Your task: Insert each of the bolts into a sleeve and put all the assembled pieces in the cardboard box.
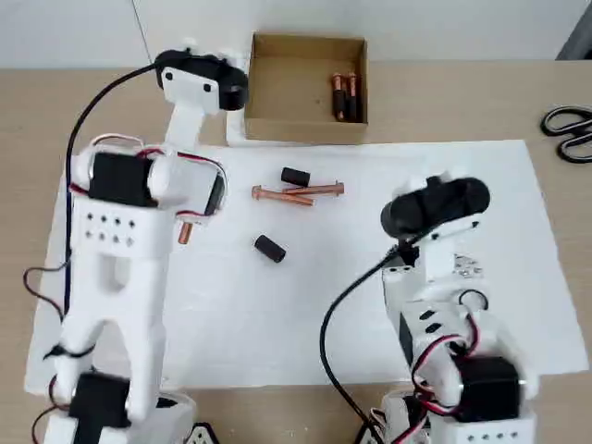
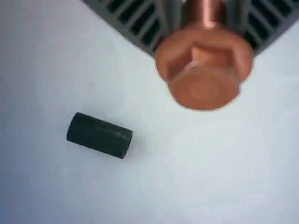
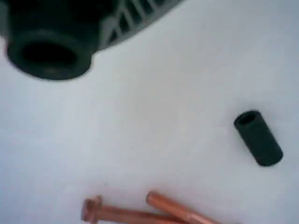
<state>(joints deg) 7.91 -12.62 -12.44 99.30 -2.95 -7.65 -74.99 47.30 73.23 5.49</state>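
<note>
The high view looks down over the table (image 1: 462, 102); both wrist views closely face its white sheet (image 1: 240, 314).

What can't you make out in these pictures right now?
High view: the right arm covers the sleeve it holds.
Left wrist view: the bolt, shaft cut off at the edge.
Right wrist view: the loose bolts, cut off at the edge.
High view: pieces in the cardboard box, too small to check sleeves.
</note>
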